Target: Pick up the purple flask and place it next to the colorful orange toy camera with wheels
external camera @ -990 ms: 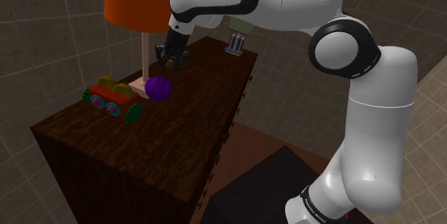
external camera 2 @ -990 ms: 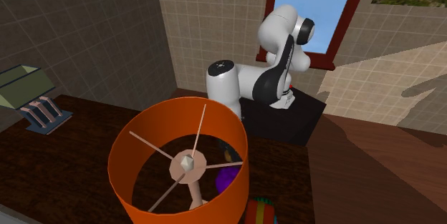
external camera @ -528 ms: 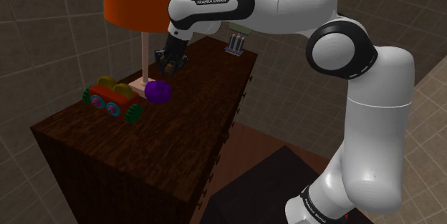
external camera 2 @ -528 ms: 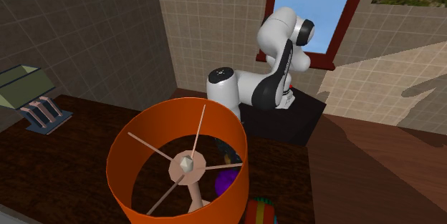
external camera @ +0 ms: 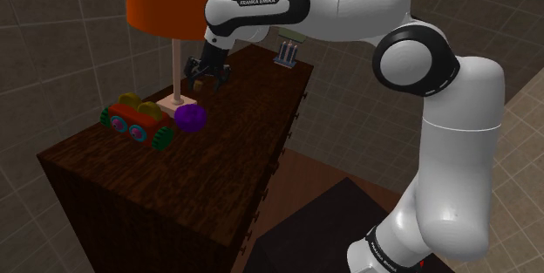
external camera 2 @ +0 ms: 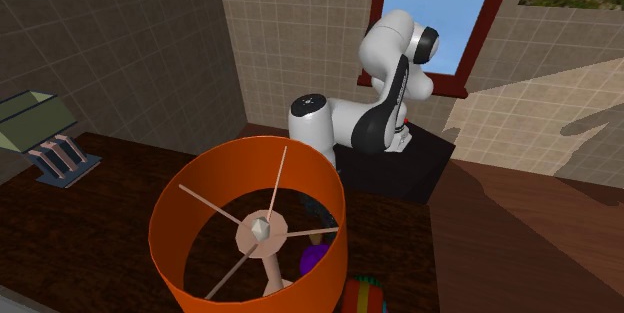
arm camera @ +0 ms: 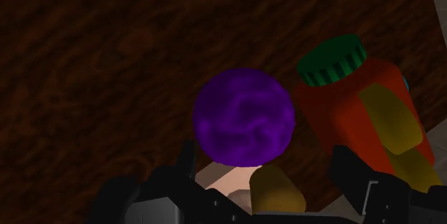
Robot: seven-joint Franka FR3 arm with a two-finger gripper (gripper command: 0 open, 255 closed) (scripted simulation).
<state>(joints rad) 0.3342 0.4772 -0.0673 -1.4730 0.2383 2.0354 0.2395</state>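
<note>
purple flask (external camera: 190, 118) sits on tabletop (external camera: 237, 145), left of centre in the shoulder view, just beside toy camera (external camera: 135, 123) | claw (external camera: 202, 83) spread, empty, hovering above flask | placing looks done, only pulling away left

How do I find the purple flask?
Find the dark wooden dresser with the big orange lamp. By the lamp's base sits the purple flask, beside the orange toy camera. It's the only round purple thing, like a ball.
</note>
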